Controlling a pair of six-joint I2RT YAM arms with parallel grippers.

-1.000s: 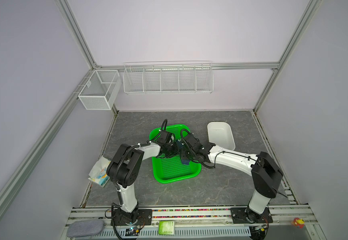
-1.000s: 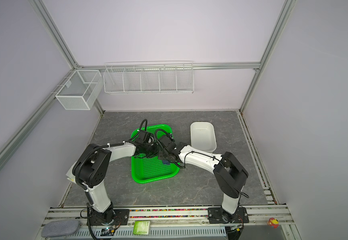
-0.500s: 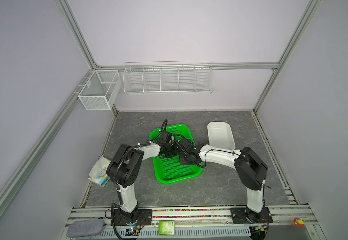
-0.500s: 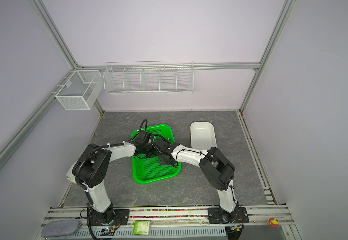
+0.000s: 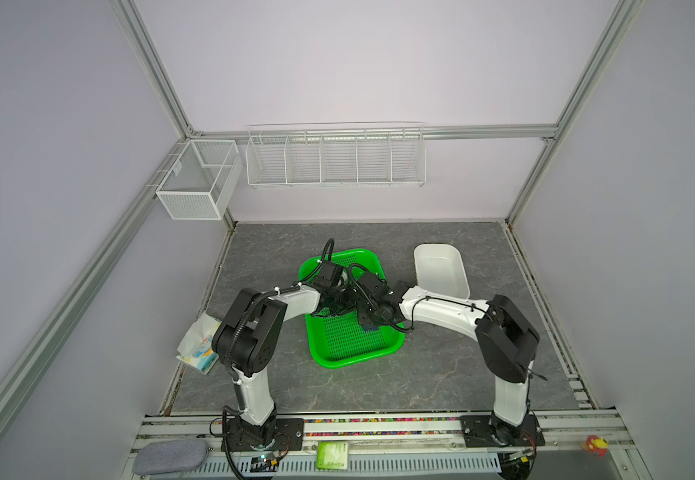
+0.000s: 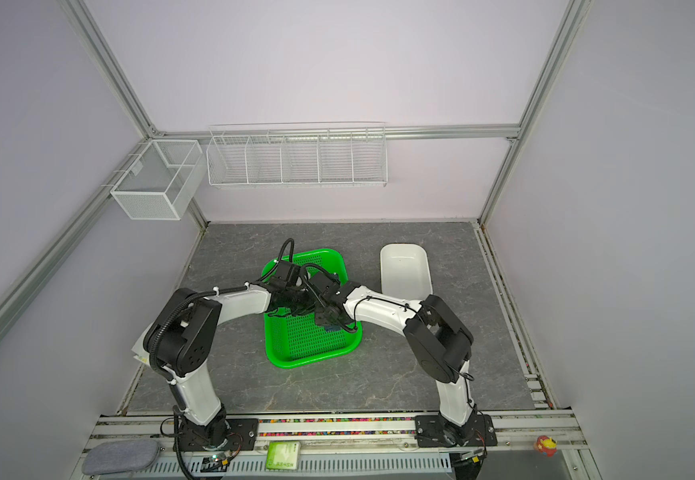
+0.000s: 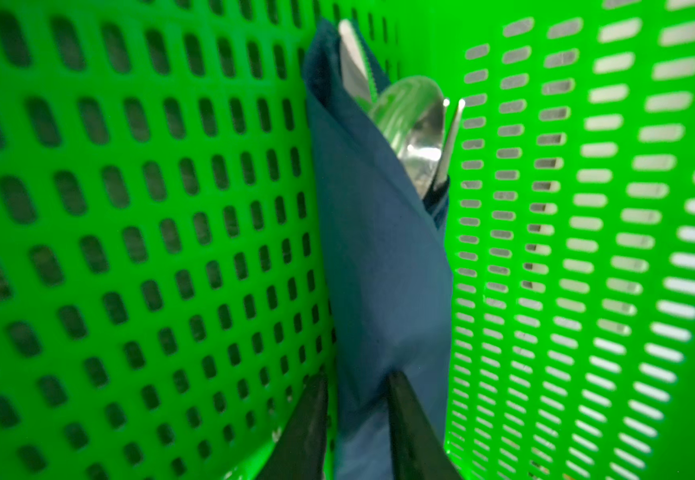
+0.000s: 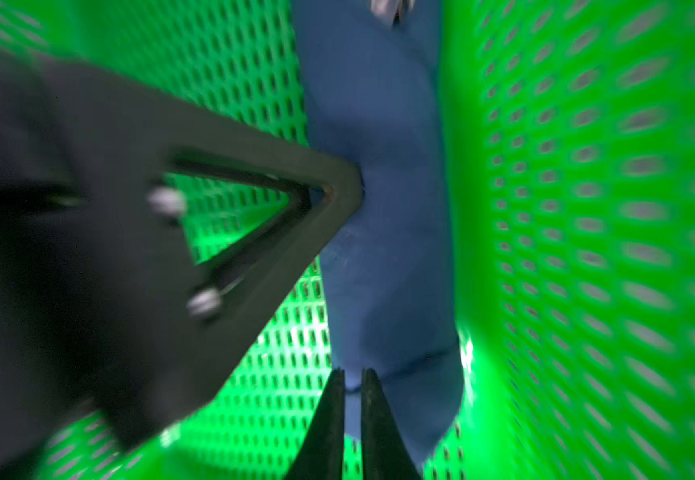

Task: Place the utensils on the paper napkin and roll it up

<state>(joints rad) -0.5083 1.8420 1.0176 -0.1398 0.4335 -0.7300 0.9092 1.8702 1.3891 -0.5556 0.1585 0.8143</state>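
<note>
Surface: grey marbled tabletop point(image 5: 441, 374), flat and matt. A rail point(image 5: 379, 419) along its near edge carries both arm bases.
Room: pale lilac walls point(image 5: 337, 62) on the left, far and right sides, joined by aluminium frame point(image 5: 154, 70) struts.
Wall fittings: white wire rack point(image 5: 335, 156) on the far wall. White mesh box point(image 5: 196, 183) on the left wall, near the far corner.
Table items: green basket point(image 5: 354, 360) at the middle. White tub point(image 5: 441, 266) to its right and farther back. Tissue pack point(image 5: 196, 345) at the left edge.
Near ledge: grey pad point(image 5: 169, 457) at the left, green packet point(image 5: 331, 454) at the centre.
Napkin position: the paper napkin point(image 7: 383, 270) is rolled and lies on the basket floor along the right wall.
Cutlery position: the utensils point(image 7: 414, 129) sit inside the roll, heads protruding from one end.
Left arm: left gripper point(image 7: 356, 378) has its jaws part-way open, one finger over the roll and the other just beside its edge. Nothing is clamped.
Right arm: right gripper point(image 8: 353, 372) has its jaws almost closed, leaving a narrow slit, tips at the roll. The view is blurred, so a pinch on the paper cannot be confirmed.
</note>
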